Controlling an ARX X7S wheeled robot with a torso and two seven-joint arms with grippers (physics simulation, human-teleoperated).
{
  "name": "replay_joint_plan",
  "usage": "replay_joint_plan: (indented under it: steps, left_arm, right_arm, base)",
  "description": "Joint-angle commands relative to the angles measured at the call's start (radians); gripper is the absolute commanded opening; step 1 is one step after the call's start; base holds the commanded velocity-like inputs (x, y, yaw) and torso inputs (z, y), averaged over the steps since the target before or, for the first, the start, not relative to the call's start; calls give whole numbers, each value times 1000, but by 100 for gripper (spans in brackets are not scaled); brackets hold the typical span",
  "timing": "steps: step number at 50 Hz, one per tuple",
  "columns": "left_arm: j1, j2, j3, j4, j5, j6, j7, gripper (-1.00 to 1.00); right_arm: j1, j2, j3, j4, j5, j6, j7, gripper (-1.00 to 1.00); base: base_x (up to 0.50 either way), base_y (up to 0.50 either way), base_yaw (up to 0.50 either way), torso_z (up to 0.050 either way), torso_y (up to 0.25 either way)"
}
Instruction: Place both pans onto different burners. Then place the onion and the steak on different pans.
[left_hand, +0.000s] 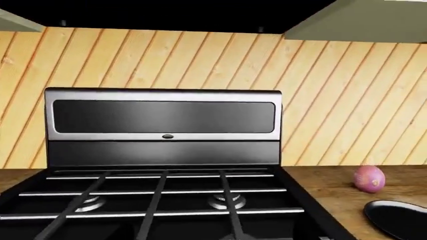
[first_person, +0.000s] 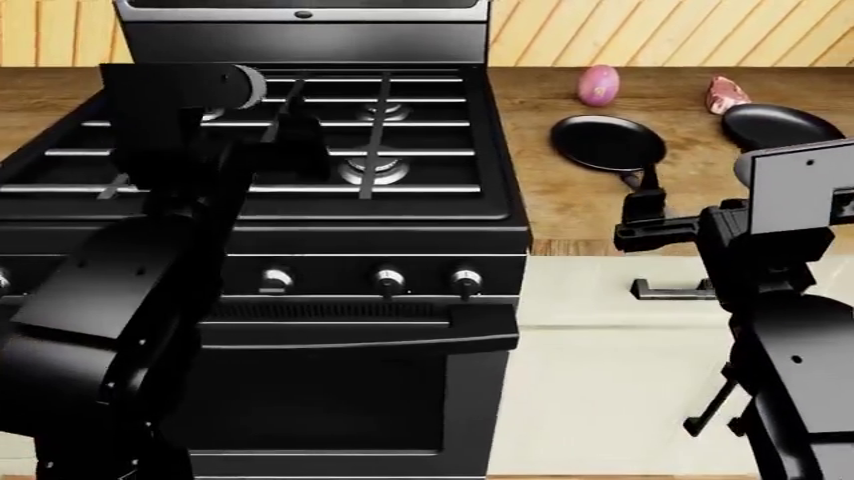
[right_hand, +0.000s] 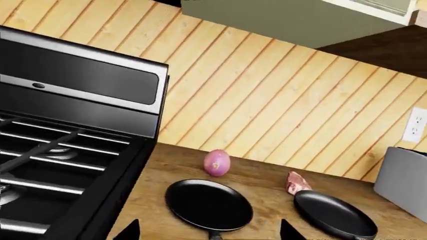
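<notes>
Black pans (right_hand: 209, 205), pinkish-purple faintly striped onion (right_hand: 217, 163), pink-red white-edged steak (right_hand: 297, 182), black stove (first_person: 280, 140), wood-plank wall (right_hand: 280, 100).

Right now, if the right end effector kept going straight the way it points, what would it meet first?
Most likely the near pan, lying centred just beyond the right end effector, with the onion farther along that line. Depth is unclear, so it could meet the wooden counter instead.

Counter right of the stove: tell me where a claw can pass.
Bare wood lies between the stove's edge and the nearer pan. Crowded farther right: onion, steak and second pan cluster near the wall.
</notes>
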Motion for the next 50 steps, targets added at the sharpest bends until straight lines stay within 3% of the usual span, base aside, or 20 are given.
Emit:
replay_joint_plan:
  steps: [1,50]
  left_arm:
    - [-56,8,4,-29,-16,-30,-9,100]
    - [-26,0,12,2,-62,-64,-43,100]
  right_arm:
    - [53,30,16,-1,19,70,-14,100]
    - [20,34,28,-18,51,83,-18,100]
  base:
    - [0,-500,0,0,0]
    - [0,-500,0,0,0]
